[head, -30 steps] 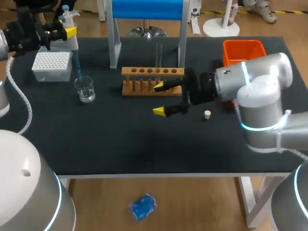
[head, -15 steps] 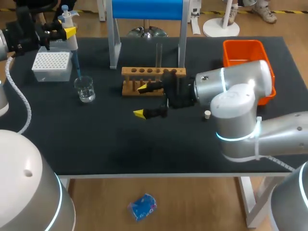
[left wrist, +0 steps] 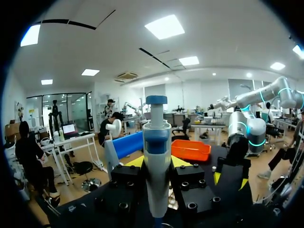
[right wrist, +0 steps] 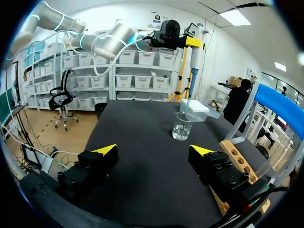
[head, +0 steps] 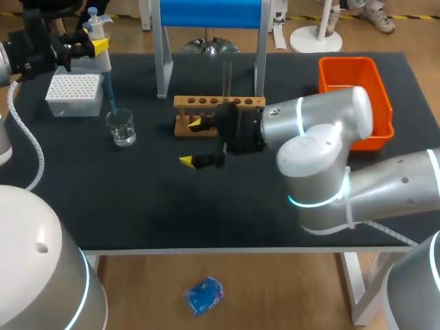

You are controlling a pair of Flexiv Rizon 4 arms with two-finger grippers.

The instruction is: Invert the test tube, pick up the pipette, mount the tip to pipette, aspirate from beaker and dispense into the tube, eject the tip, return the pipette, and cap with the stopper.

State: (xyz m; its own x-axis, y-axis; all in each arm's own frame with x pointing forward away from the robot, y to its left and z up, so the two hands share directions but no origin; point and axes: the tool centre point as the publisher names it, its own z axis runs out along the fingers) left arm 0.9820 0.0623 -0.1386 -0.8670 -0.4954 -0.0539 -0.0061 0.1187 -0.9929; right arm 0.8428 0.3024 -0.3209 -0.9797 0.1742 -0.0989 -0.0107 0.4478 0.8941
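My left gripper [head: 88,47] is shut on the white and blue pipette [head: 102,53], held upright at the back left. Its mounted tip ends at the mouth of the glass beaker [head: 122,128]; whether it touches the liquid I cannot tell. In the left wrist view the pipette [left wrist: 156,142] stands between the fingers of the left gripper [left wrist: 156,165]. A test tube [head: 227,77] stands upright in the wooden rack [head: 234,103]. My right gripper [head: 192,143] hangs open in front of the rack's left end, nothing in it. Ahead of the right gripper [right wrist: 153,151] are the beaker [right wrist: 182,126] and pipette [right wrist: 194,59]. The stopper is hidden.
A white tip box [head: 72,93] sits behind the beaker at the back left. An orange bin [head: 349,70] stands at the back right, partly behind my right arm. A blue-topped frame [head: 210,14] stands behind the rack.
My right arm has swung left along the front of the rack, its open gripper going from the rack's right end to its left end, and now covers the stopper. The left arm has kept still.
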